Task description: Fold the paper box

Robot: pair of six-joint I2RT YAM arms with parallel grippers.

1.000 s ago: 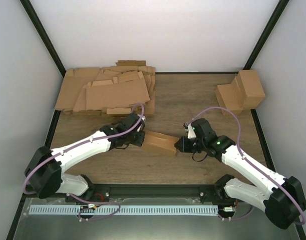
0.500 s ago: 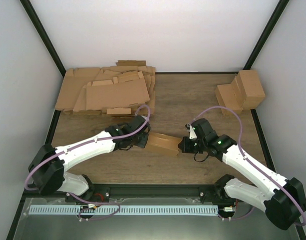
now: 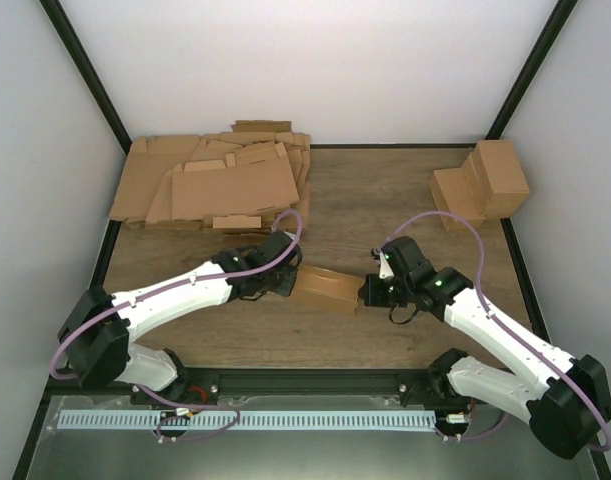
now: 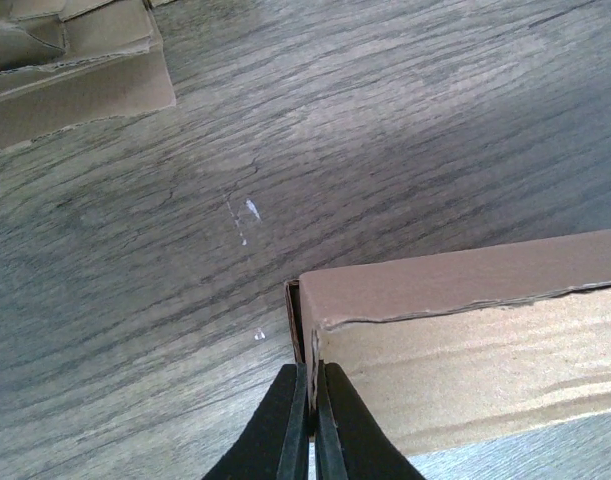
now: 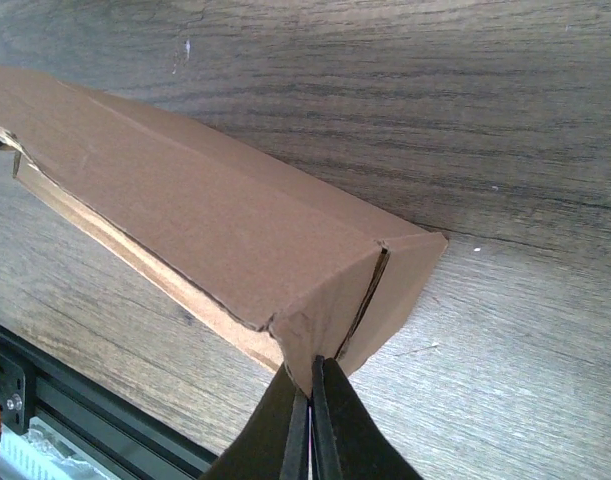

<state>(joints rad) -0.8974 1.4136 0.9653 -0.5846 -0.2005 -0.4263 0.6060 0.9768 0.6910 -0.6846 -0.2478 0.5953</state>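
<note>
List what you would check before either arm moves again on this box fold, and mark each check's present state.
1. Left gripper clamps the paper box by its end wall: ok.
2. Right gripper clamps the opposite end flap: ok.
3. That flap closed flush: not ok, a slit gapes beside it.
4. Box apart from the cardboard heap: ok.
5. Box resting flat on the table: cannot tell.

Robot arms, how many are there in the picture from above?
2. The left arm reaches in from the near left, the right arm from the near right. Each pinches one end of the paper box in the middle. No others seem hidden.
</note>
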